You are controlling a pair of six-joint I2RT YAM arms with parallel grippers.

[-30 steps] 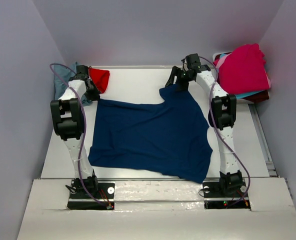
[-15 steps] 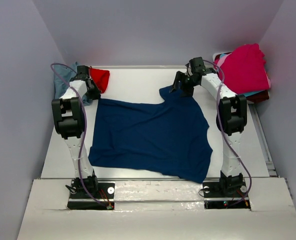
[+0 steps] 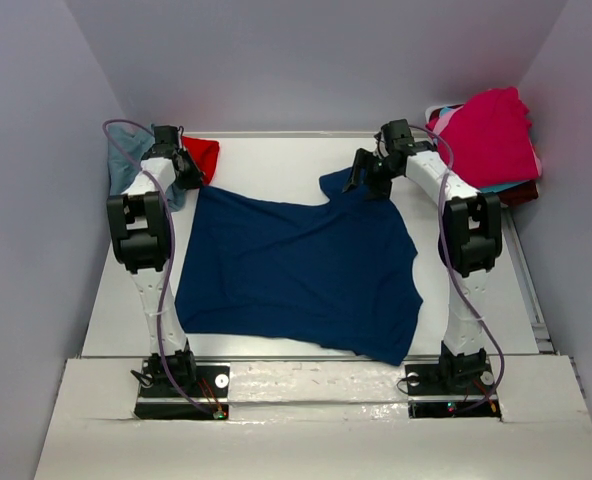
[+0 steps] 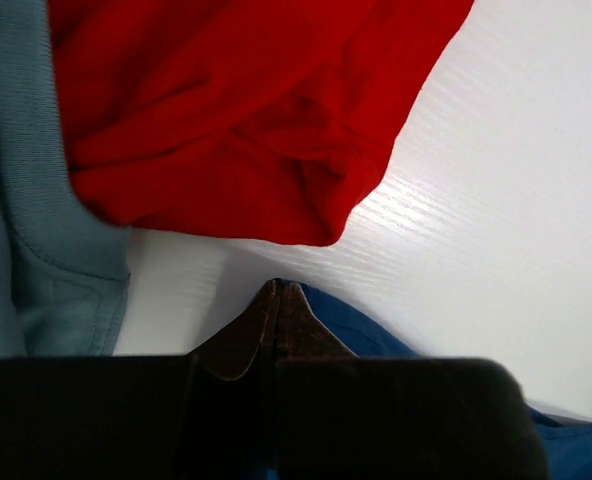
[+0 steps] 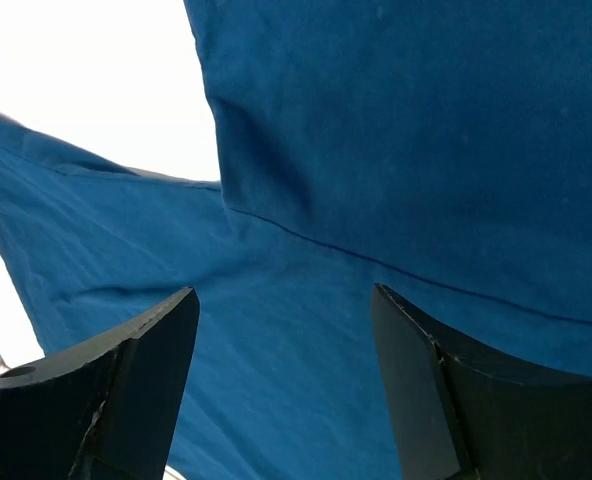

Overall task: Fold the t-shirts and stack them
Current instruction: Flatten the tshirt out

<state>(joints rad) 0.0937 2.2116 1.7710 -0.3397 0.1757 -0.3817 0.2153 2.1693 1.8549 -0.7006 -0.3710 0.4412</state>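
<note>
A navy t-shirt (image 3: 296,260) lies spread flat, plain side up, in the middle of the table. My left gripper (image 3: 189,180) is at its far left corner, shut on the navy cloth; in the left wrist view the closed fingertips (image 4: 279,292) pinch the blue edge (image 4: 361,338). My right gripper (image 3: 366,182) hovers open over the shirt's far right sleeve. In the right wrist view its gripper (image 5: 286,300) has only blue cloth (image 5: 396,130) below it and nothing between the fingers.
A red t-shirt (image 3: 201,155) and a blue-grey one (image 3: 126,168) lie bunched at the far left, just beyond the left gripper. A pile of shirts topped by a magenta one (image 3: 486,135) sits at the far right. Walls enclose the table.
The left gripper has pulled the shirt's far left corner a little farther back. The right arm has swung slightly right over the sleeve, jaws still open.
</note>
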